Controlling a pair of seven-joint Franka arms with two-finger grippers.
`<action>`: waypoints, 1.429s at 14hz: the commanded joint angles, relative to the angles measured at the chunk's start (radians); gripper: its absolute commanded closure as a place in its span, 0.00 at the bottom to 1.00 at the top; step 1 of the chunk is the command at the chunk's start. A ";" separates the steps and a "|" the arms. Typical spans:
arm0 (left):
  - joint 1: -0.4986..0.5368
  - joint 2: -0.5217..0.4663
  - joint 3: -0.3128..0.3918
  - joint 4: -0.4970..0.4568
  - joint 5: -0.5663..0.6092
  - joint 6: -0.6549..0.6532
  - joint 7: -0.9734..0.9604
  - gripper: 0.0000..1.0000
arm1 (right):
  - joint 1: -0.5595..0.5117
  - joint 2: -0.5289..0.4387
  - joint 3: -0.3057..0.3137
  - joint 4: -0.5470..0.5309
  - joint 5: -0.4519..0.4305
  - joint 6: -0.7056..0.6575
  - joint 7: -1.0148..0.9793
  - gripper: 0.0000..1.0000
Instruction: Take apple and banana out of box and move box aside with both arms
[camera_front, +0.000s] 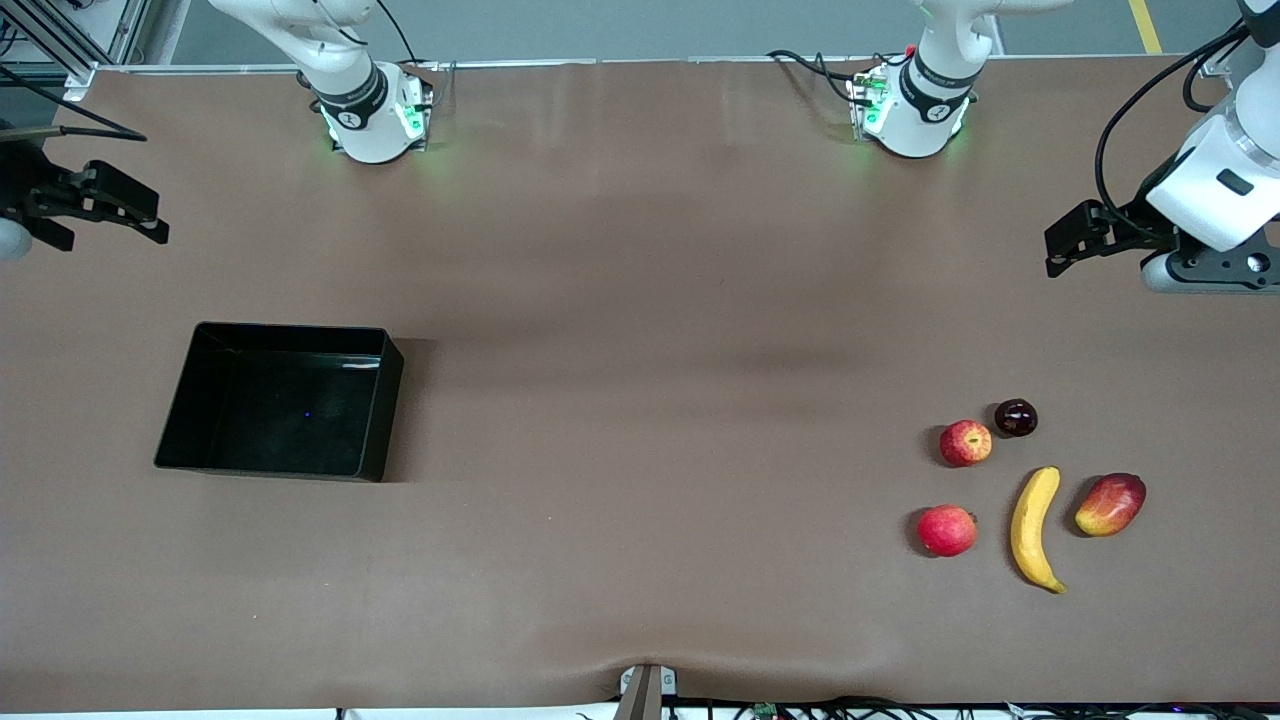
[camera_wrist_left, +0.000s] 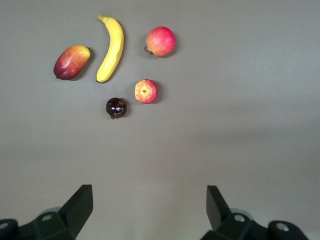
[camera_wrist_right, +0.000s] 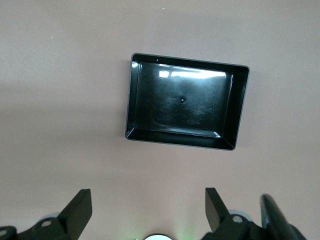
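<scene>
The box (camera_front: 280, 402) is a shallow black glossy tray with raised walls. It sits flat on the table toward the right arm's end and has nothing inside. The 5 fruits lie well apart from the box, toward the left arm's end. The banana (camera_front: 1034, 527) is long, yellow and curved, lying flat. The apple (camera_front: 965, 443) is small, round, red with yellow streaks, near the banana but farther from the front camera, not touching it.

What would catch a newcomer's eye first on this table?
The empty black tray toward the right arm's end, and the cluster of fruit toward the left arm's end: a yellow banana between a red-yellow mango and a red apple and a pomegranate. Both open grippers, left and right, wait above bare table.
</scene>
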 joint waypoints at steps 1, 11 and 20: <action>0.005 -0.013 -0.002 -0.003 -0.016 -0.004 0.003 0.00 | -0.006 -0.026 -0.001 -0.029 0.005 0.014 0.009 0.00; 0.006 -0.011 0.008 0.012 -0.010 -0.004 0.014 0.00 | -0.026 -0.024 -0.001 -0.029 0.006 0.011 0.000 0.00; 0.006 -0.011 0.008 0.012 -0.007 -0.007 0.010 0.00 | -0.032 -0.022 -0.001 -0.029 0.008 0.008 0.000 0.00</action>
